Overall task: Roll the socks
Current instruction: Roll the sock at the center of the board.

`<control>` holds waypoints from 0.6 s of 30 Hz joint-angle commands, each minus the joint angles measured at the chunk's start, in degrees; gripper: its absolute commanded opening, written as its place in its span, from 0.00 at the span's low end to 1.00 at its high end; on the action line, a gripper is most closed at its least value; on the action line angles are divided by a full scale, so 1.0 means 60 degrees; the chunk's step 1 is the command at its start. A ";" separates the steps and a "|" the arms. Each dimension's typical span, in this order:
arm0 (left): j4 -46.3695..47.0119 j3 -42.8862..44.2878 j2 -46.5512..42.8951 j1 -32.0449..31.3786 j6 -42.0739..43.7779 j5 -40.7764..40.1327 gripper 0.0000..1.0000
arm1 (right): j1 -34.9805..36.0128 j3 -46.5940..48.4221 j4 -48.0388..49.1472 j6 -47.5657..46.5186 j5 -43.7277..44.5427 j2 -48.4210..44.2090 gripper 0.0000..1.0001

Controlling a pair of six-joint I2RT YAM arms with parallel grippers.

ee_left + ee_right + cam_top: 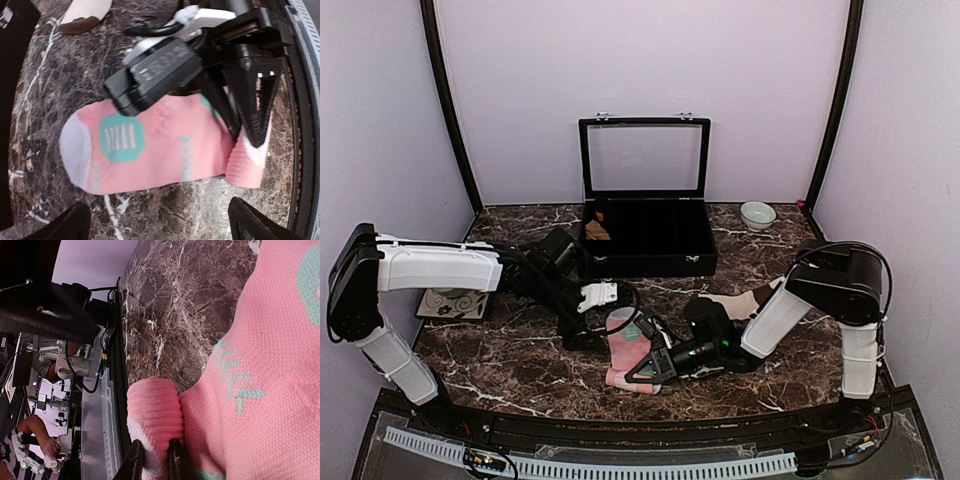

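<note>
The pink sock (622,350) with mint-green and white patches lies flat on the marble table near the front middle. It also shows in the left wrist view (165,145) and in the right wrist view (260,405). Its ribbed cuff (152,410) is folded over. My right gripper (155,462) is shut on this cuff; it also shows in the top view (640,374). My left gripper (162,225) is open and empty, and it hovers at the sock's left side (585,335). The cream-beige sock (745,300) with a brown toe (82,22) lies to the right, partly under the right arm.
A black case (645,250) with an open glass lid stands at the back middle, with a small tan-brown bundle (600,228) inside. A small pale bowl (757,215) sits at the back right. A patterned square mat (450,303) lies at the left under the left arm.
</note>
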 commanded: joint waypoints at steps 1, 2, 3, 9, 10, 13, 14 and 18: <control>0.0102 0.0180 0.0103 0.0186 -0.0697 -0.2077 0.99 | -0.0093 -0.1454 -0.4941 -0.0256 0.1349 0.1749 0.04; -0.0453 0.0439 0.0459 0.0335 -0.0468 -0.1621 0.99 | -0.0093 -0.1391 -0.4889 -0.0233 0.1336 0.1801 0.03; -0.0997 0.0706 0.0677 0.0452 -0.0291 -0.0807 0.92 | -0.0100 -0.1347 -0.4870 -0.0213 0.1353 0.1827 0.02; -0.0819 0.0059 0.0001 -0.1159 0.0389 0.0537 0.36 | -0.0239 -0.1317 -0.4952 -0.0275 0.1591 0.1576 0.00; -0.1041 0.0219 0.0232 -0.1287 0.0304 0.0850 0.36 | -0.0307 -0.1330 -0.4949 -0.0292 0.1608 0.1548 0.00; -0.0856 0.0211 0.0584 -0.1707 0.0184 0.0749 0.38 | -0.0434 -0.1380 -0.4779 -0.0264 0.1601 0.1527 0.00; -0.0758 0.0205 0.0662 -0.1766 0.0099 0.0761 0.39 | -0.0444 -0.1389 -0.4745 -0.0247 0.1603 0.1513 0.00; -0.0768 0.0322 0.1158 -0.1826 -0.0105 0.0801 0.39 | -0.0445 -0.1436 -0.4675 -0.0216 0.1577 0.1465 0.00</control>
